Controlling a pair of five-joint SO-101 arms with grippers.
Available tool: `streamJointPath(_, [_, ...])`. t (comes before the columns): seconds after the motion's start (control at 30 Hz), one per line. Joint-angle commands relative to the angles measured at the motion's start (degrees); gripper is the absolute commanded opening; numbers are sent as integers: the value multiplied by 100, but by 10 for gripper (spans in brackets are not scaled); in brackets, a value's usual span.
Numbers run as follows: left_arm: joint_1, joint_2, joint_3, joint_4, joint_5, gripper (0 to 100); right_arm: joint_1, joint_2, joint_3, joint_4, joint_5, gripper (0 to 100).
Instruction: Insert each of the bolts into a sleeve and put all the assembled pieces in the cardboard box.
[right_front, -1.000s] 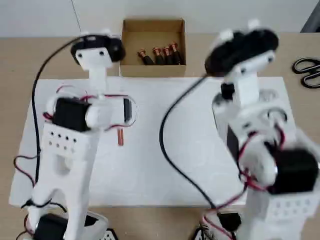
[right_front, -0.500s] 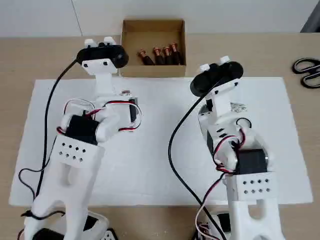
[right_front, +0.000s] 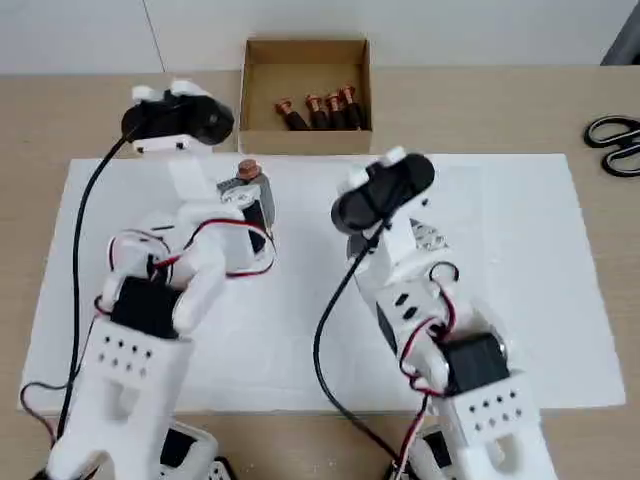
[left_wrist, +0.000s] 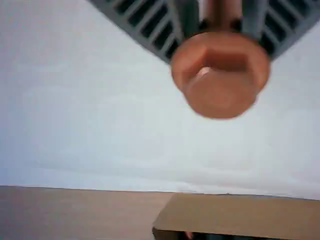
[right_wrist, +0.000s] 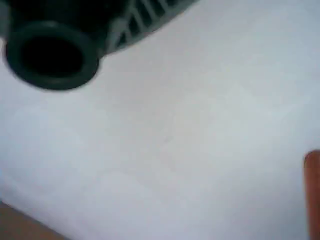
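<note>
Tan table (right_front: 500, 110) carries white mat (right_front: 520, 250), cardboard box (right_front: 305, 142), scissors (right_front: 618, 145).

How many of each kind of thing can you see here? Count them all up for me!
Assembled pieces in the box: 4
Bare bolt: 1
Empty sleeve: 1
Cardboard box: 1
Scissors: 1
Total: 8

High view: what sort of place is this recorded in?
Probably a robotics workbench: two arms stand over a white mat on a wooden table, with a cardboard box of bolts and scissors nearby.
</note>
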Motion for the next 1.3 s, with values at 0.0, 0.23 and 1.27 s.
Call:
streamJointPath(0.0, [290, -440, 75, -167, 44, 7, -31, -549, 325, -136, -88, 3])
streamJointPath(0.23, [589, -563, 435, -721, 53, 7, -48, -1411, 1679, -875, -114, 4])
streamJointPath(1.27, [1433, -571, 1349, -2119, 466, 6, -655, -4198, 4431, -1569, -1662, 4])
